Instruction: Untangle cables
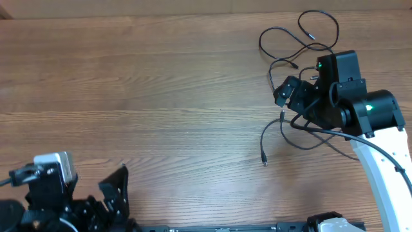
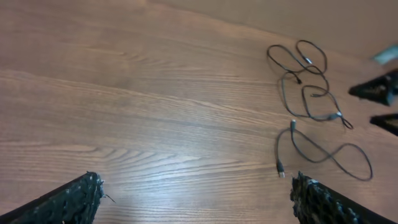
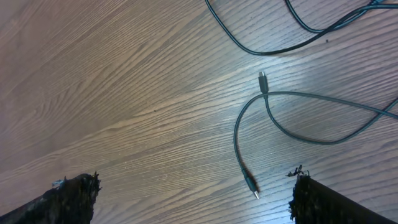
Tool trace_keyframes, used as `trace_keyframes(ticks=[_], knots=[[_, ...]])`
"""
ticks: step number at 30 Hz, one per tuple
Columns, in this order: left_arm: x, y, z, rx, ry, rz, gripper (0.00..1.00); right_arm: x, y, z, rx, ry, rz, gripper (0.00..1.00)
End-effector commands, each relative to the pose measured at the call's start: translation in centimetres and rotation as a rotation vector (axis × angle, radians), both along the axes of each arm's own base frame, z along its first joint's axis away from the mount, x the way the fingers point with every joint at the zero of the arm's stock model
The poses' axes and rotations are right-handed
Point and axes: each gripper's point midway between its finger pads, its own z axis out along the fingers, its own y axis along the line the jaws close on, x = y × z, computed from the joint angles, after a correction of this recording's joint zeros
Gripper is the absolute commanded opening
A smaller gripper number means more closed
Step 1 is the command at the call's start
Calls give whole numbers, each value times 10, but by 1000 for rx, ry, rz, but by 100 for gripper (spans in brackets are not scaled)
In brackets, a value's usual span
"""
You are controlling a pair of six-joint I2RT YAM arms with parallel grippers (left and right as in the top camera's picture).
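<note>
Jaws spread wide and gripping nothing, the right gripper (image 1: 291,103) is hovering over the cables (image 1: 293,64), which are lying as loose, crossing strands at the far right of the table (image 1: 161,96). The left gripper (image 1: 116,190), equally open, is sitting well apart. A clean pick is likely calling for one free plug end, drawn outward.

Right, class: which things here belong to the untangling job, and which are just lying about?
Job: thin black cables; right gripper, open over them; left gripper, open, away from them.
Not the job: wooden table; thick black cable fixed to the right arm.
</note>
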Motion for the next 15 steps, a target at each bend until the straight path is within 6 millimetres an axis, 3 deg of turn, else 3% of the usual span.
trace_keyframes(ticks=[1,5,15], knots=[[-18,-15,6,0,-74,-97,100,4,1,4,-4,-25,22,100],[-35,-14,7,17,-133,-83,100,8,1,7,-2,-44,20,100],[-41,-15,0,13,-102,-85,99,11,1,9,-10,-65,34,100]])
